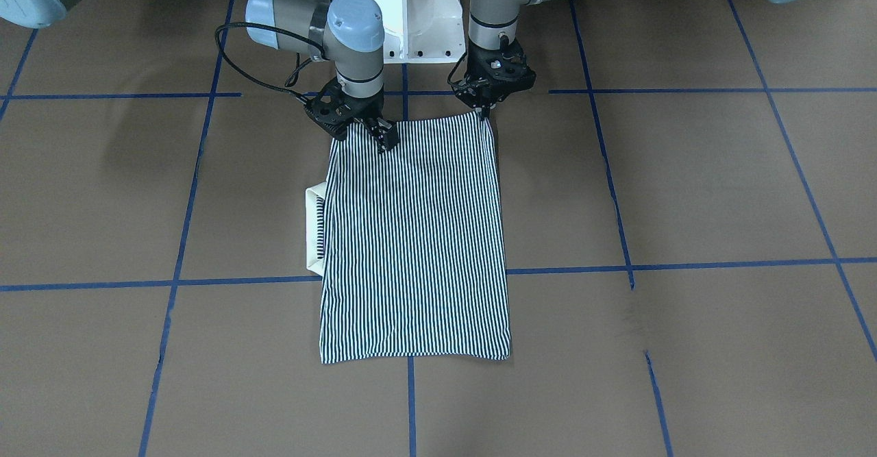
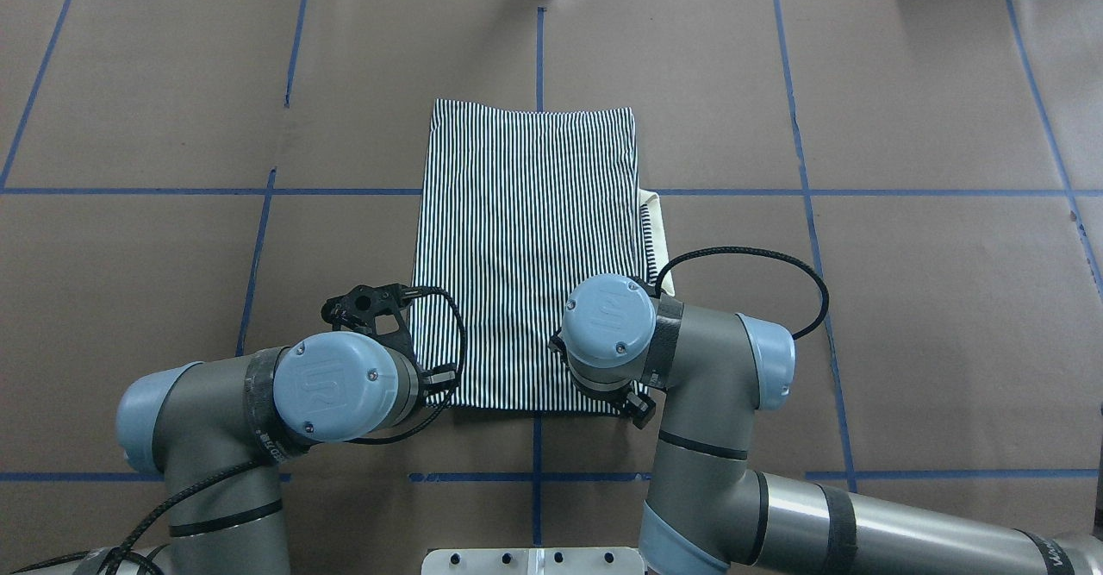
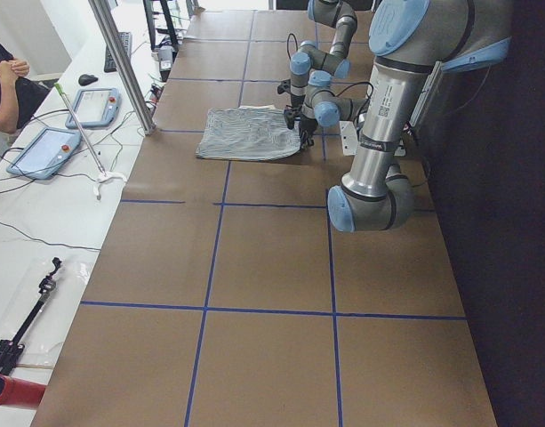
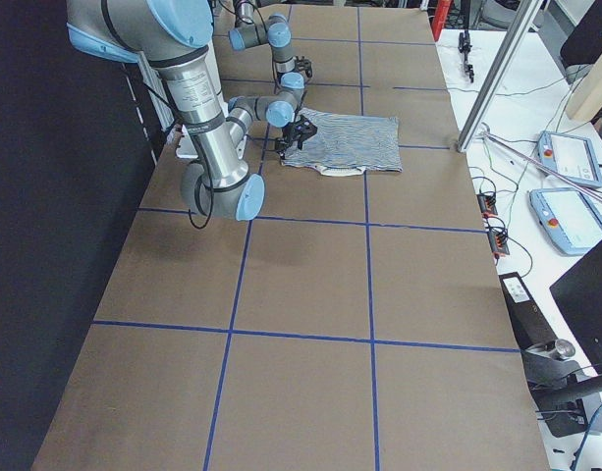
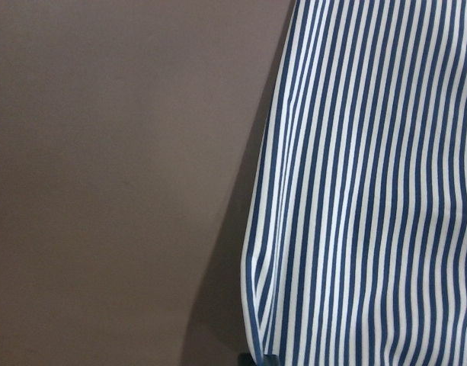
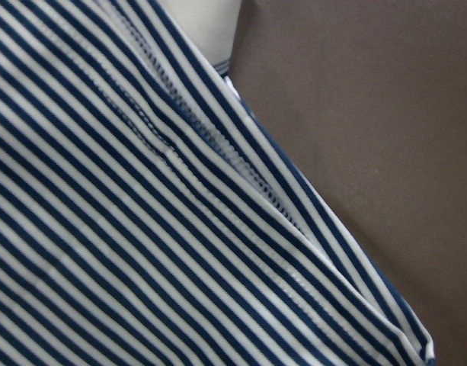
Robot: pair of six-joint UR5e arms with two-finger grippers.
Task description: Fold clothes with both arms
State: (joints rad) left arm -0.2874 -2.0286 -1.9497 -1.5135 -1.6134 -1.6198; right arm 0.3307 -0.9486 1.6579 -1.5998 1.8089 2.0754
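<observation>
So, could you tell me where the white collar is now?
In the overhead view, the collar peeks from under the folded shirt, on its right side.

I read the embossed UR logo on my left arm's blue joint cap (image 2: 334,383) and on my right arm's blue joint cap (image 2: 608,312), while the lettering on my right arm's tube (image 2: 1047,549) and my left arm's sticker (image 3: 385,102) were too small to read.

- The desk (image 1: 685,183) before me: brown surface, gridded with blue tape lines (image 1: 719,264).
- On it, a striped polo shirt (image 1: 414,238): flat, folded to a rectangle; white collar (image 1: 314,227) protrudes at my right.
</observation>
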